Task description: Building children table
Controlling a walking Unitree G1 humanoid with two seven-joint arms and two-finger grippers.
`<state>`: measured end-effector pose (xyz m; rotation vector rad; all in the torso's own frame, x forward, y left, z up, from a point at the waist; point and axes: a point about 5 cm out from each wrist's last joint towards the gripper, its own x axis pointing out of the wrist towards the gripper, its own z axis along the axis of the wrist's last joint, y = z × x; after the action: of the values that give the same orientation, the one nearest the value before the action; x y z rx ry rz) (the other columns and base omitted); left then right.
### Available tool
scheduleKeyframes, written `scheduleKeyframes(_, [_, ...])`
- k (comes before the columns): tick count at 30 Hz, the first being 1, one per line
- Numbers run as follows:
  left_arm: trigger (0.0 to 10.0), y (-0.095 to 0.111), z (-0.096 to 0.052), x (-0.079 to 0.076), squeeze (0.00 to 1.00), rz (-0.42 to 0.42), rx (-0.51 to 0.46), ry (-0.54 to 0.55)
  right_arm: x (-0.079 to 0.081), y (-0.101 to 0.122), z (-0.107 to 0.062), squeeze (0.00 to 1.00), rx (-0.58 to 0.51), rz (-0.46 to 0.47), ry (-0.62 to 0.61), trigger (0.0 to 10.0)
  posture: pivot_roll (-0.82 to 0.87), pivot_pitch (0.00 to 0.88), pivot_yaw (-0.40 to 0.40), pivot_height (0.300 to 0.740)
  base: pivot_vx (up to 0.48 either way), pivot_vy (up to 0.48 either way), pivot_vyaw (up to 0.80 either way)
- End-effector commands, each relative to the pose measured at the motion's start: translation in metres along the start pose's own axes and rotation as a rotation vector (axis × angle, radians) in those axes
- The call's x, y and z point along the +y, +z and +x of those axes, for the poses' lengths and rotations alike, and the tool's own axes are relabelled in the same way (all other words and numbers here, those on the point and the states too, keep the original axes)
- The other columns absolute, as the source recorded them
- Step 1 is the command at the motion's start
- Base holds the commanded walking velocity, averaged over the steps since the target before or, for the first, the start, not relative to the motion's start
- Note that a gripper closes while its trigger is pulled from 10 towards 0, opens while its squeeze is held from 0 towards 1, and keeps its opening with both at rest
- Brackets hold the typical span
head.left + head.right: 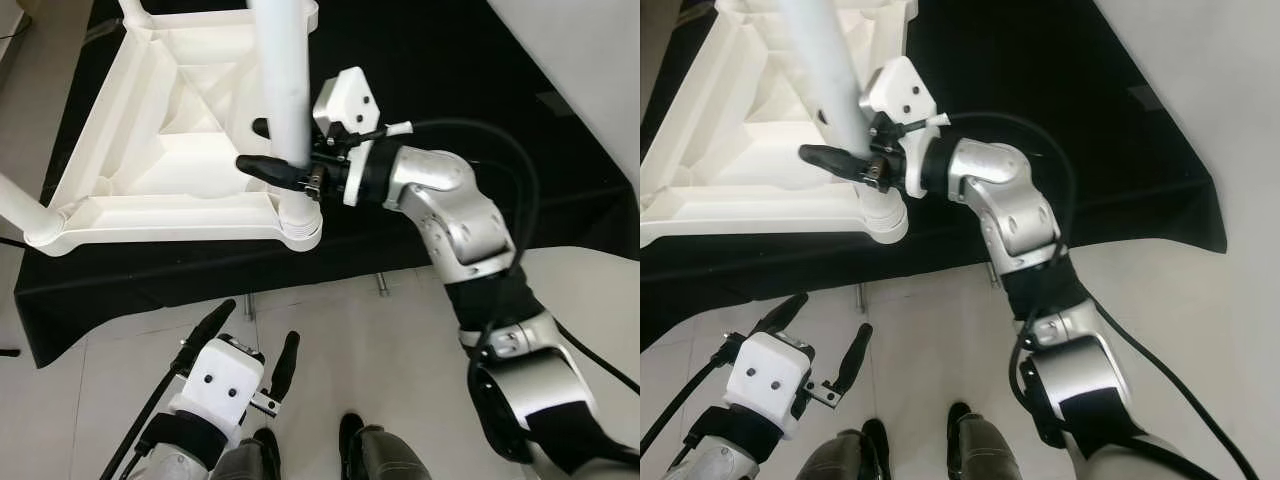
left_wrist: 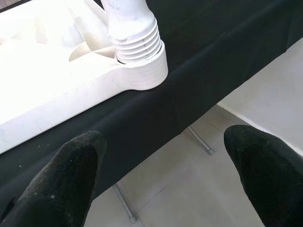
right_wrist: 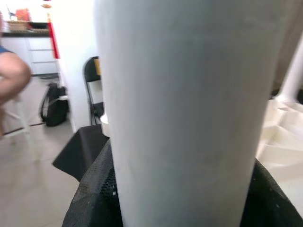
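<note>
White table leg [image 1: 283, 80] stands clamped in right claw [image 1: 272, 170].

The white table leg [image 1: 283, 80] runs off the top edge above the right gripper's [image 1: 275, 170] jaws, so its far end is cut off. One finger is hidden behind the leg. In the right wrist view the background person [image 3: 12, 75] is blurry and cropped at the edge.

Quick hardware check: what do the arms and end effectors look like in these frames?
Right arm: silver metal segments with black joint sections and a black cable looping alongside. Both wrists carry a white boxy housing with two dark round dots; the left one has black cables trailing off it. Each end effector, left end effector and right end effector, has two long black fingers with a textured surface.
</note>
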<state>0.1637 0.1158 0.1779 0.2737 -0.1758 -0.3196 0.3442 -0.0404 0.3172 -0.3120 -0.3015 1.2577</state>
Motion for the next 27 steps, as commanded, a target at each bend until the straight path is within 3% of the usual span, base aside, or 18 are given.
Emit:
scheduleKeyframes(1, [10.0, -0.003, -0.003, -0.003, 0.0, 0.006, 0.017, -0.002, 0.009, -0.052, -0.002, 0.0, 0.169, 0.16, 0.049, 10.0, 0.01, 0.381, 0.0, 0.74, 0.0, 0.0, 0.0])
scheduleKeyframes(8, [10.0, 0.0, -0.007, -0.007, 0.0, -0.008, 0.021, -0.005, 0.001, -0.032, 0.007, 0.0, 0.087, 0.174, 0.26, 10.0, 0.02, 0.4, -0.007, 0.74, 0.0, 0.0, 0.0])
scheduleKeyframes(17, [10.0, 0.002, -0.01, -0.009, 0.0, -0.016, 0.024, -0.001, -0.003, -0.03, 0.011, 0.0, 0.053, 0.195, 0.236, 10.0, 0.02, 0.408, -0.013, 0.74, 0.0, 0.0, 0.0])
scheduleKeyframes(24, [10.0, 0.002, -0.011, -0.01, 0.0, -0.022, 0.029, -0.003, -0.002, -0.045, 0.012, 0.0, 0.046, 0.261, 0.101, 10.0, 0.02, 0.408, -0.01, 0.74, 0.0, 0.0, 0.0])
scheduleKeyframes(27, [10.0, 0.002, -0.012, -0.01, 0.0, -0.022, 0.03, -0.003, -0.004, -0.06, 0.008, 0.0, 0.077, 0.308, -0.1, 10.0, 0.02, 0.406, -0.011, 0.74, 0.0, 0.0, 0.0])
